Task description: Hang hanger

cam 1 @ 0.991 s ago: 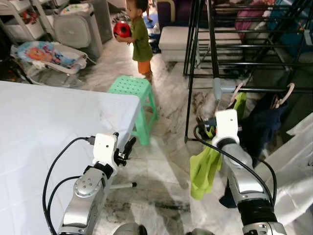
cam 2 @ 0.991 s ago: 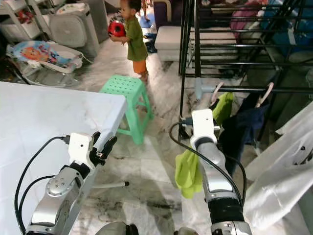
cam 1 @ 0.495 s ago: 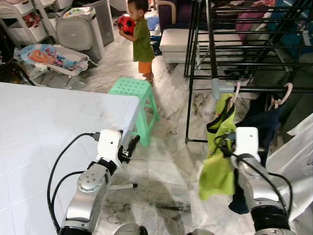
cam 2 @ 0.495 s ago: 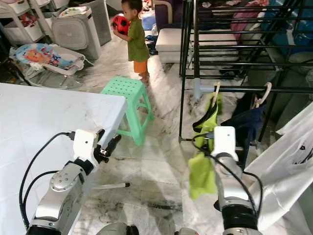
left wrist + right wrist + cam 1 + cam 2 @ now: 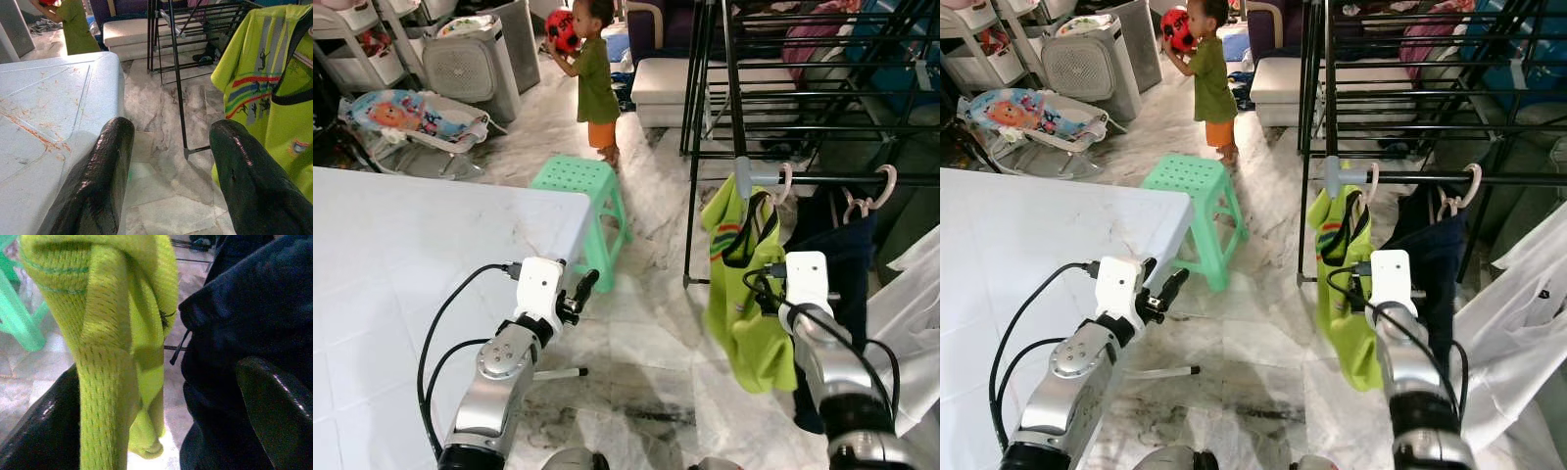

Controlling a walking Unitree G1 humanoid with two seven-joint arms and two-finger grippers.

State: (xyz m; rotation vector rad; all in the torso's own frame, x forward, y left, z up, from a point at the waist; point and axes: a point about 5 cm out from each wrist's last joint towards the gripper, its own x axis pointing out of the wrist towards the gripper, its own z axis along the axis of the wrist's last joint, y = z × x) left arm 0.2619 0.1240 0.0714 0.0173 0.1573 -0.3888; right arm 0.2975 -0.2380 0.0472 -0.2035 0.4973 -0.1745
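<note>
Hanging on rack rail (image 5: 822,179): hanger (image 5: 781,184) w/ green shirt (image 5: 744,284).

Left arm: silver, reaching up from the lower left of the head views.
Left gripper (image 5: 168,161): black fingers spread apart, empty.
Right arm: raised at lower right, forearm angled upward.
Right gripper (image 5: 156,401): fingers (image 5: 281,406) parted around cloth.

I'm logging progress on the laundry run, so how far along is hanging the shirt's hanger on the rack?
Nearly done: the lime-green jersey hangs by its pale plastic hanger hook from the black metal drying-rack rail, beside a dark navy garment. In hand: the right gripper is open around the jersey's fabric. Left: draw that arm clear. The left gripper is open and empty.
</note>
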